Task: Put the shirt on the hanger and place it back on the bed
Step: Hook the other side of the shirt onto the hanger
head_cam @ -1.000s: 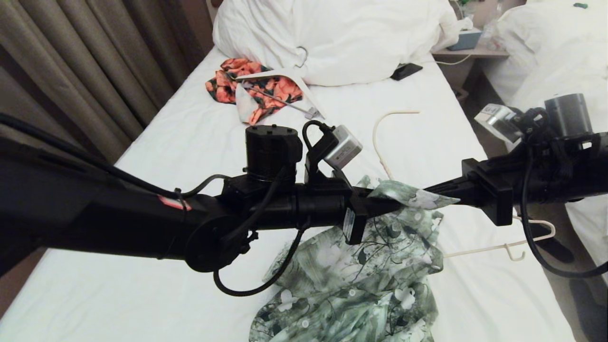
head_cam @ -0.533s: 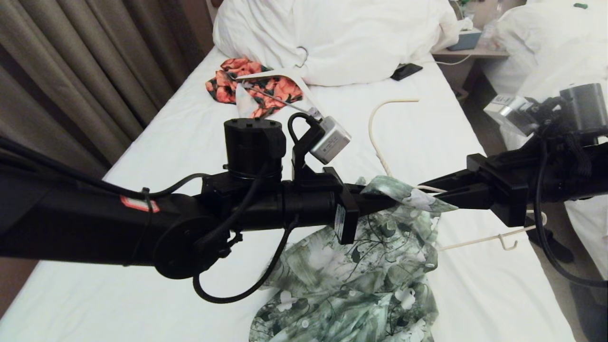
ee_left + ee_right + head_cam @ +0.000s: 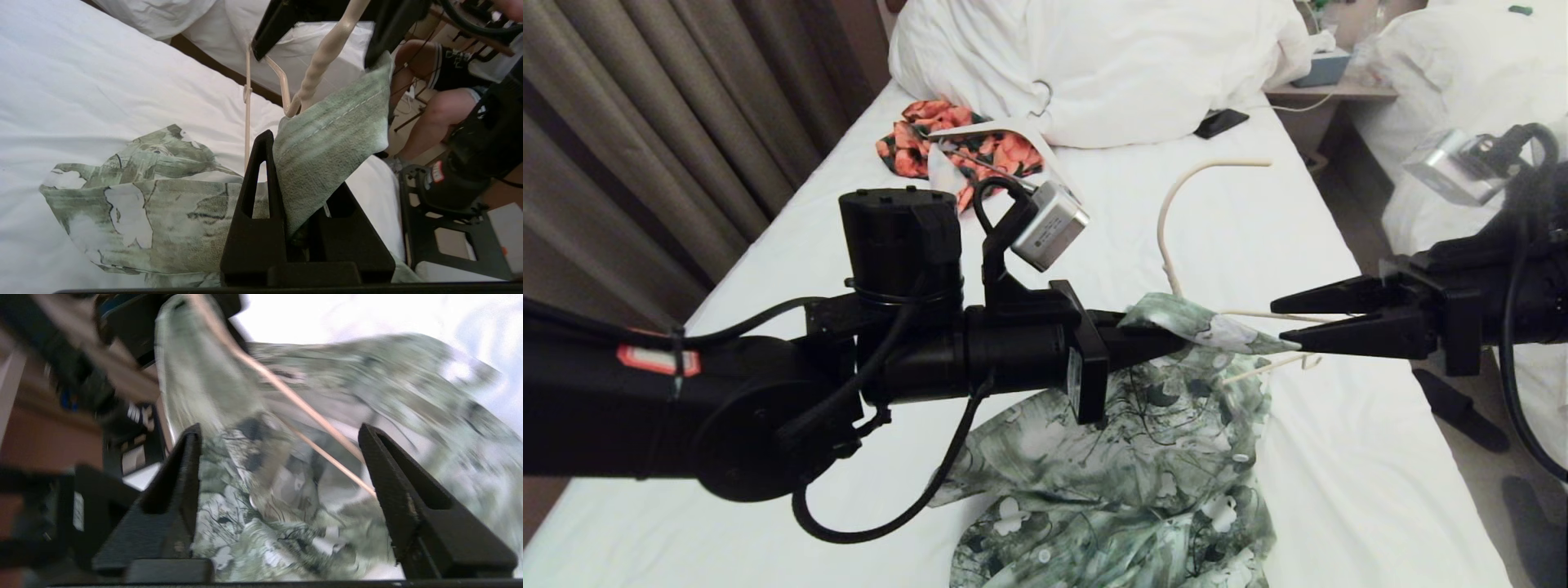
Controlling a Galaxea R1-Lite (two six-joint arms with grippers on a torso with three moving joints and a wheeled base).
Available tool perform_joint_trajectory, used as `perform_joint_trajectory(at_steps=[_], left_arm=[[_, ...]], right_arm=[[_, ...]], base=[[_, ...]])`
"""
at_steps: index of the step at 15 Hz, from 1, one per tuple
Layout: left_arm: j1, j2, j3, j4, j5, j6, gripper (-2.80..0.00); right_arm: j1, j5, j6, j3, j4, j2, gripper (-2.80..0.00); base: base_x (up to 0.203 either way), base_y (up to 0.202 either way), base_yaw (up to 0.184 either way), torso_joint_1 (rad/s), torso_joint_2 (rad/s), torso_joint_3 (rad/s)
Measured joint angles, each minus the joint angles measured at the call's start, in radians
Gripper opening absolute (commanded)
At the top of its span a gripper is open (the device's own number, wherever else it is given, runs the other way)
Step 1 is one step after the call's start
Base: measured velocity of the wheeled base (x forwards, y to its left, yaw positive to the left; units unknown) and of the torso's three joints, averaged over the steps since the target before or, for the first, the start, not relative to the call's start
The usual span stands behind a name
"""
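Note:
The green leafy shirt (image 3: 1127, 474) lies bunched on the white bed (image 3: 849, 245), one flap lifted. My left gripper (image 3: 1176, 331) is shut on that flap, also seen in the left wrist view (image 3: 294, 171) with the shirt (image 3: 163, 204) below. The cream hanger (image 3: 1168, 220) stands tilted behind the flap, hook up, its thin arms poking out towards my right gripper (image 3: 1278, 321). That gripper is open just right of the flap. In the right wrist view the right gripper (image 3: 280, 430) faces the shirt (image 3: 265, 522), and the hanger (image 3: 286, 388) wire crosses between its spread fingers.
An orange-and-black garment on a thick white hanger (image 3: 980, 151) lies by the pillows (image 3: 1094, 65), with a dark phone (image 3: 1221, 122) near them. Curtains (image 3: 645, 122) hang on the left. A nightstand (image 3: 1331, 86) and a second bed (image 3: 1486, 73) stand on the right.
My right gripper has opened and drawn back to the right, away from the flap. The left arm has shifted left. The hanger's hook has risen and its lower end has slid towards the shirt.

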Motion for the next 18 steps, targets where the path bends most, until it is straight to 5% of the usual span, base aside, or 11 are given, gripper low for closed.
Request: perform_joint_trajectory(at_steps=[5, 6, 11, 15, 18], left_arm=[[0.012, -0.047, 0.021, -0.001, 0.024, -0.011, -2.8], [0.022, -0.051, 0.021, -0.001, 0.03, -0.011, -2.8], [0.053, -0.065, 0.027, -0.004, 0.031, -0.022, -2.8], [0.074, -0.105, 0.033, -0.002, 0.033, -0.065, -2.8], [0.089, -0.139, 0.053, -0.001, 0.035, -0.076, -2.8]], right_arm=[[-0.016, -0.206, 0.295, -0.048, 0.001, -0.054, 0.0], [-0.021, -0.256, 0.329, -0.053, 0.004, -0.06, -2.8], [-0.03, -0.377, 0.406, -0.156, 0.214, -0.083, -2.8], [-0.014, -0.535, 0.257, -0.169, 0.506, -0.1, -2.8], [0.001, -0.565, 0.254, -0.12, 0.517, -0.095, -2.8]], base=[[0.0, 0.0, 0.0, 0.0, 0.0, 0.0], [0.0, 0.0, 0.0, 0.0, 0.0, 0.0], [0.0, 0.0, 0.0, 0.0, 0.0, 0.0], [0.0, 0.0, 0.0, 0.0, 0.0, 0.0], [0.0, 0.0, 0.0, 0.0, 0.0, 0.0]])
